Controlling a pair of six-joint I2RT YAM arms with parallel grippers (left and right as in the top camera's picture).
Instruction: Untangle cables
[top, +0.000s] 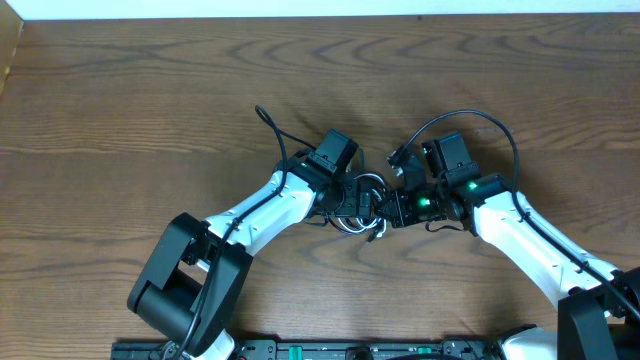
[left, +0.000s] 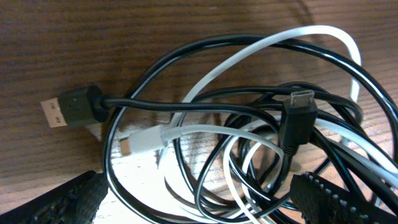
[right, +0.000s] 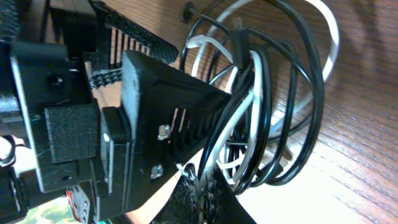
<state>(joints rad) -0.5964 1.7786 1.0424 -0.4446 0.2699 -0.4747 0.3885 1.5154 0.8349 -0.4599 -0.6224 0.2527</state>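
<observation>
Mid-scene on the grained brown wooden table (top: 150, 100), our right gripper (right: 203, 194) pinches the thin looped cables (left: 186, 106), glossy black and white; our left gripper (left: 199, 202) gapes around them.

Mid-way along the brown wooden table (top: 120, 90), the tangle of thin black and white USB cables (top: 366, 206) lies between both arms. The left gripper (top: 351, 197) straddles its left side and the right gripper (top: 386, 212) touches its right edge. The broad black plug (left: 65, 109) lies left of the coils. The white plug (left: 140, 143) sits just beside it, inside a loop. The small black plug (left: 298, 115) rests on top, right.
</observation>
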